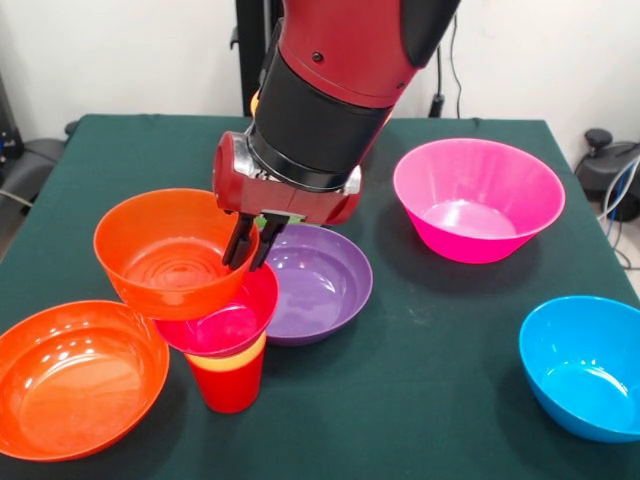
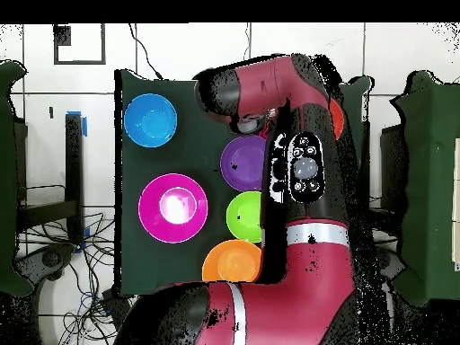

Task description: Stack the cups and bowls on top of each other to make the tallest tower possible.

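In the lower left of the front view, the tower (image 1: 228, 345) is standing on the table (image 1: 430, 400): red cup at the base, a crimson bowl nested on top. An orange bowl (image 1: 170, 250) is tilting just up-left of it, its right rim pinched by the hand (image 1: 249, 250), whose fingers are closing on that rim from above.

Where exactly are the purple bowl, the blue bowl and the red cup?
purple bowl (image 1: 315, 280), front view, on its inner floor.
blue bowl (image 1: 590, 375), front view, on its inner floor.
red cup (image 1: 230, 385), front view, on its outer wall.
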Controlling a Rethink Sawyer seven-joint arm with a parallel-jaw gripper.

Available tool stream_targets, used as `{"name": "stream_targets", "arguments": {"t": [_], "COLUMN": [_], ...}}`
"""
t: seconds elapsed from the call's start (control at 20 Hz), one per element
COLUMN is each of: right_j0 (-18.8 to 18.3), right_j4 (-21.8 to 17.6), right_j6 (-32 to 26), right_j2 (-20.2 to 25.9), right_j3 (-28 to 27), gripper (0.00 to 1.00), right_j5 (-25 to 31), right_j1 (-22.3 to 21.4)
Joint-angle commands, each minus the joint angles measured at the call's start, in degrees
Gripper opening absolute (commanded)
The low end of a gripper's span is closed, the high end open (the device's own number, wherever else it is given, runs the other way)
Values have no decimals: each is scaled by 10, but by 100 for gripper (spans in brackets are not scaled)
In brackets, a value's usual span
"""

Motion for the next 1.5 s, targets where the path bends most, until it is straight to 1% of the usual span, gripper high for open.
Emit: {"name": "stream_targets", "arguments": {"t": [0.05,0.3,0.9,1.5], "right_j0": [14,15,16,16], "right_j4": [3,3,22,35], "right_j6": [-53,-54,-41,-45], "right_j2": [11,14,17,17], "right_j3": [41,27,43,43], "gripper": [0,0,0,0], "right_j5": [18,24,26,15], "right_j1": [25,32,24,28]}}
